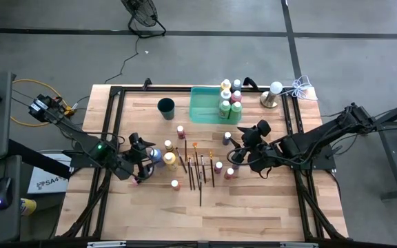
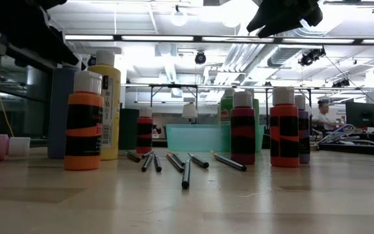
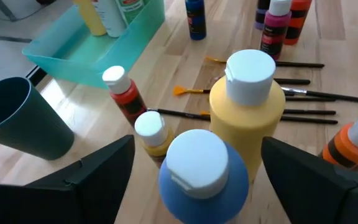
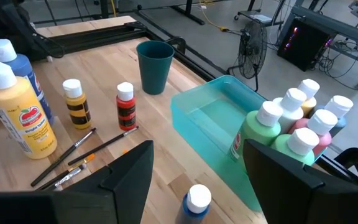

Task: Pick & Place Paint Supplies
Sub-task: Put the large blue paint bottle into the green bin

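Note:
Small paint bottles stand upright on the wooden table (image 1: 253, 207) around a row of thin paintbrushes (image 1: 198, 169) that lie flat. My left gripper (image 1: 143, 153) (image 3: 197, 149) is open. Its fingers stand on either side of a blue bottle (image 3: 201, 177) with a white cap and do not touch it. A big yellow bottle (image 3: 247, 112) stands just beyond the blue one. My right gripper (image 1: 242, 143) (image 4: 199, 149) hangs open above the table, over a small blue bottle (image 4: 197, 202). Several bottles (image 1: 229, 100) stand in the green tray (image 1: 205, 107).
A dark round cup (image 1: 166, 108) stands left of the tray. A silver-based thing (image 1: 273, 95) sits at the far right corner. Small red (image 1: 180, 131), yellow (image 1: 167, 145) and orange (image 1: 175, 184) bottles stand near the brushes. Bare wood lies along the near edge.

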`<move>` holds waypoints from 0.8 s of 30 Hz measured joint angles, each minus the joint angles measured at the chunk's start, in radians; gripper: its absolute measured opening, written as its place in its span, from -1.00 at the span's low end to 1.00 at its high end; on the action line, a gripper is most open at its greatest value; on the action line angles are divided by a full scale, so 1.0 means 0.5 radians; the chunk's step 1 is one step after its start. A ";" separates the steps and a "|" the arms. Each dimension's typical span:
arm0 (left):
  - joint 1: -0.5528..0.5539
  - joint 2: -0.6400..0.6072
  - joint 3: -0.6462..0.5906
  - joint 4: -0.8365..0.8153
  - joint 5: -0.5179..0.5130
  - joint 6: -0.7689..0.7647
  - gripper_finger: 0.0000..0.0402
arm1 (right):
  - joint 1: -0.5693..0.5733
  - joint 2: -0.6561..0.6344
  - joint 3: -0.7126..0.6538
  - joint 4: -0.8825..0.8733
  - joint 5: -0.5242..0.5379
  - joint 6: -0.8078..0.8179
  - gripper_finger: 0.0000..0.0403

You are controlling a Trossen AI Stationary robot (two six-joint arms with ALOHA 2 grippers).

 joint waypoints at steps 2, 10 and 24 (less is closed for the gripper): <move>0.000 0.000 0.000 0.004 0.001 -0.002 0.56 | 0.000 0.000 0.000 0.000 0.000 0.000 0.20; 0.000 0.000 0.000 0.006 0.003 -0.008 0.04 | 0.000 0.001 0.000 0.000 -0.001 0.000 0.20; -0.001 -0.032 0.042 0.016 0.019 -0.038 -0.41 | 0.000 0.001 0.000 0.000 -0.001 0.000 0.20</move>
